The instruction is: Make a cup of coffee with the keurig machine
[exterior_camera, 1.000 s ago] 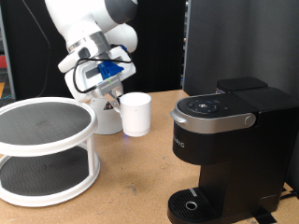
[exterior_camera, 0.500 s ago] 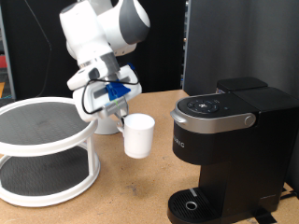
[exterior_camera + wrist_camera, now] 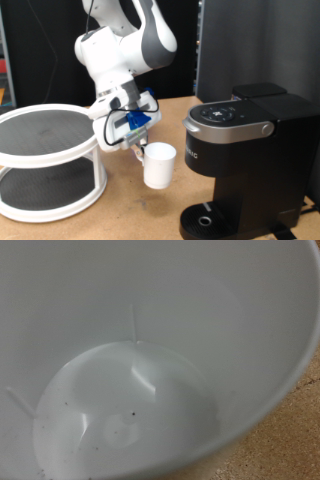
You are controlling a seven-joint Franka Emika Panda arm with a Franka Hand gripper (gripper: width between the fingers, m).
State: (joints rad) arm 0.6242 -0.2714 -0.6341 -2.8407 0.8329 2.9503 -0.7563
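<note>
At the worktop's left edge, in the exterior view, stands one white two-tier round rack (image 3: 45, 160), its dark mesh shelves bare. Next to it, near the middle of the worktop, the one gripper (image 3: 138, 146) hangs from the white arm (image 3: 120, 45) and grasps the cup (image 3: 159, 165) by its handle, on the side facing the rack. The fingers appear to close on the handle outside the wall, so I read it as clenched on the cup, though the fingertips themselves are small here. Whether the cup's base touches the wood or rides just above it cannot be told. The wrist view is filled by the cup's inside (image 3: 130, 370): dry, with a few dark specks on the bottom, and a sliver of wooden worktop (image 3: 300, 430) beyond the rim.

At the worktop's right edge sits the one keurig machine (image 3: 245, 150), its lid down, with the drip base (image 3: 205, 218) at the front right corner, bare. The cup is near the machine's left face but still apart from it, and not yet under the spout.

To carry the cup well, I judge it should stay level, be kept low enough to pass under the brew head, and be centred over the ring of the drip base without brushing the black housing.

Count: one rack, one cup, one coffee maker.
</note>
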